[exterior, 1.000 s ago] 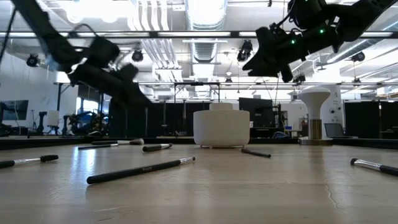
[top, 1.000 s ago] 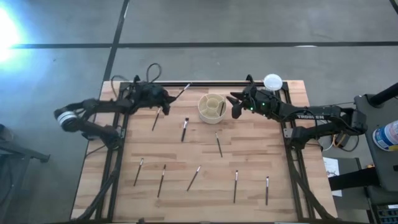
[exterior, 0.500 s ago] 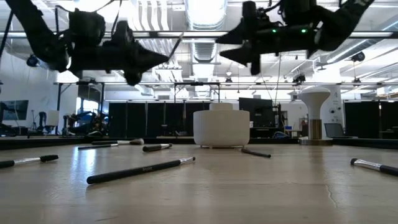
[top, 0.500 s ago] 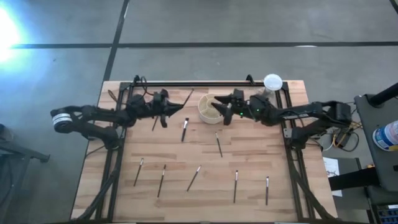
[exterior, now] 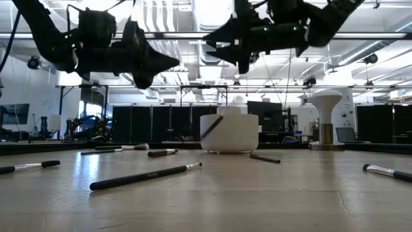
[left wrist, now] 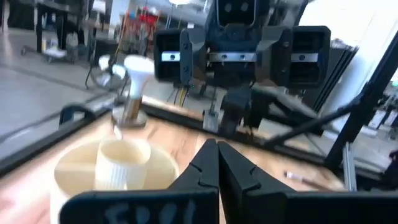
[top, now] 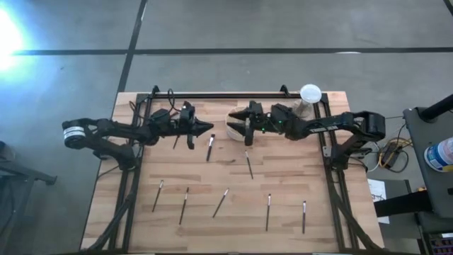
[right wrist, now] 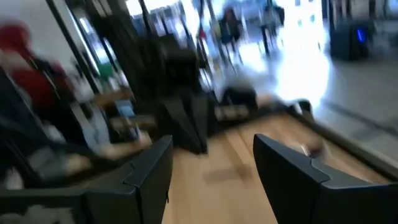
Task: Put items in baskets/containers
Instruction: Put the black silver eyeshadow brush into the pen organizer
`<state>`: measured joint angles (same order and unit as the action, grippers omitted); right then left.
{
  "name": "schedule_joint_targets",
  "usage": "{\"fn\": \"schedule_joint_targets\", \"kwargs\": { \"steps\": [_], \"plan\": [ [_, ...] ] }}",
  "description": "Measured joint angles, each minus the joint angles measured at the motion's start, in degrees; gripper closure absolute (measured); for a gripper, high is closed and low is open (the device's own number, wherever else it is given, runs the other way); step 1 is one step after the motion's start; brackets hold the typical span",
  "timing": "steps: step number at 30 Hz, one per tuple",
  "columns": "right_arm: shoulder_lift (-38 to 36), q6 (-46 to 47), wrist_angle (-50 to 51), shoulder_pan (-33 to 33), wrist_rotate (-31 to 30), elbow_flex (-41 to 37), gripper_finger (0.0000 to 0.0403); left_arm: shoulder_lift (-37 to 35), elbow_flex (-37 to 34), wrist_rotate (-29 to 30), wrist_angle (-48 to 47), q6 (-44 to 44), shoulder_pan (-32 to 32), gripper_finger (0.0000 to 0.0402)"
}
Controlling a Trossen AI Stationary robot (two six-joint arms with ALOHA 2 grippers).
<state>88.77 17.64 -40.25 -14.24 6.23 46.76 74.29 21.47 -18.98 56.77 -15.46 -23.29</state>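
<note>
The thin dark makeup brushes (top: pixel 249 164) lie scattered on the bench near the round cream holder (exterior: pixel 229 133), which could tip if the right gripper (top: pixel 236 122), jaws released above it, collides with the clenched, empty left gripper (top: pixel 207 128).

the cup (top: pixel 239 122) sits on the table (top: pixel 333 205) toward twelve o'clock, with the globe on a stand (top: pixel 310 94) at its two o'clock by the far edge. two brushes (top: pixel 211 146) (top: pixel 249 164) lie just at the cup's six o'clock side. five more brushes (top: pixel 157 195) (top: pixel 183 205) (top: pixel 221 202) (top: pixel 268 212) (top: pixel 304 216) lie in a row nearer six o'clock, well apart from the cup. in the low view a brush (exterior: pixel 212 126) is in mid-air in front of the cup.
</note>
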Motion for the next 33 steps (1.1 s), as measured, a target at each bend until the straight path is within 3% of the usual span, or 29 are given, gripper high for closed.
{"fn": "schedule_joint_targets", "kwargs": {
  "steps": [3,7,12,16,23,33],
  "plan": [
    [-3.42,-2.56,16.60,0.43,-1.07,2.30,0.0195,-0.18,-0.55,0.00,-3.98,1.53,0.00,0.0400],
    [-6.30,-5.96,37.47,3.34,-7.54,7.14,0.0209,0.04,-1.62,0.04,-5.89,2.17,0.06,0.0400],
    [-6.15,-6.05,52.48,7.29,-10.76,11.79,0.0220,0.06,-2.22,-0.52,-9.35,2.27,0.50,0.0401],
    [-4.52,-3.13,57.55,9.28,-10.94,12.47,0.0216,0.29,-1.76,-0.30,-14.98,1.42,3.06,0.0400],
    [-3.99,1.28,57.75,12.23,-13.11,8.41,0.0200,3.35,2.37,8.42,-25.60,1.39,13.19,0.0355],
    [-4.36,1.07,56.14,15.91,-20.12,6.00,0.0197,17.26,12.89,18.29,-32.49,-3.13,21.12,0.0292]
  ]
}}
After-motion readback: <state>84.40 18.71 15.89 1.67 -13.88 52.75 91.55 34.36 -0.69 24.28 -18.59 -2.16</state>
